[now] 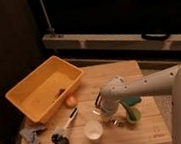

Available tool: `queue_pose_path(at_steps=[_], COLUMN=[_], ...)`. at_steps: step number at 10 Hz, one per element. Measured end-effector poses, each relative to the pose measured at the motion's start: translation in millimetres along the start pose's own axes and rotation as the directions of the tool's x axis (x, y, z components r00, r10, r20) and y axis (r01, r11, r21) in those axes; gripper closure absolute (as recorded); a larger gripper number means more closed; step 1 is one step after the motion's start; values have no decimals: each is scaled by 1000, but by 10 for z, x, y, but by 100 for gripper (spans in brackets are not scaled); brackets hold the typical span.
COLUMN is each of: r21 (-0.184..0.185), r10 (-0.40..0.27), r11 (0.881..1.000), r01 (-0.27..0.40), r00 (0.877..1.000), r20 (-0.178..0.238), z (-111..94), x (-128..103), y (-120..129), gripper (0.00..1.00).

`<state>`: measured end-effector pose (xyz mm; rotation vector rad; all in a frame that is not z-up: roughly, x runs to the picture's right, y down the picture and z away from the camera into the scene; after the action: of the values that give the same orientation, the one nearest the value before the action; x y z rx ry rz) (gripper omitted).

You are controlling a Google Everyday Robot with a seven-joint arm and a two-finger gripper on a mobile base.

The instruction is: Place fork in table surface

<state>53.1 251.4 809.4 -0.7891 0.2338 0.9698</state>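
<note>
On the big light tan wooden worktop (129,73), the white gripper (105,112) sits low near the middle, clenched tight, w/ the small shiny silver metal fork (116,122) just by its tip, toward the near edge; can't tell if it's pinched or which way it points.

Dim warm light reaches the hand (103,111) above tabletop (112,76).

arm (151,82) reaches in from the right edge toward centre, roughly horizontal. wrist (114,91) bent down. gripper (104,111) points downward, low in mid-view, fingers closed together. can't tell if anything's pinched.
</note>
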Motion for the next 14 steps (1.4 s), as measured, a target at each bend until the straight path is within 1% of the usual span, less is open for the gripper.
queue_pose_path(at_steps=[2, 4, 6, 7, 8, 9, 11, 12, 13, 14], r21=[4, -35, -85, -94, -98, -96, -85, -78, -69, -60], r10=[13, 29, 18, 13, 10, 7, 11, 13, 15, 15], r11=[1000, 999, 996, 996, 995, 995, 996, 997, 998, 998], r01=[-13, -26, -6, 2, 5, 7, 0, -4, -6, -8], r00=[1000, 997, 990, 987, 988, 989, 992, 992, 992, 992], r20=[0, 70, 141, 158, 157, 151, 127, 122, 121, 126], z=[-20, -222, -468, -525, -530, -500, -416, -386, -376, -396], x=[39, 24, -59, -94, -110, -136, -99, -86, -78, -75], y=[-18, -33, 7, 9, 16, 5, -34, -56, -80, -96], gripper=[100, 100, 100, 99, 95, 82, 65, 56, 44, 33])
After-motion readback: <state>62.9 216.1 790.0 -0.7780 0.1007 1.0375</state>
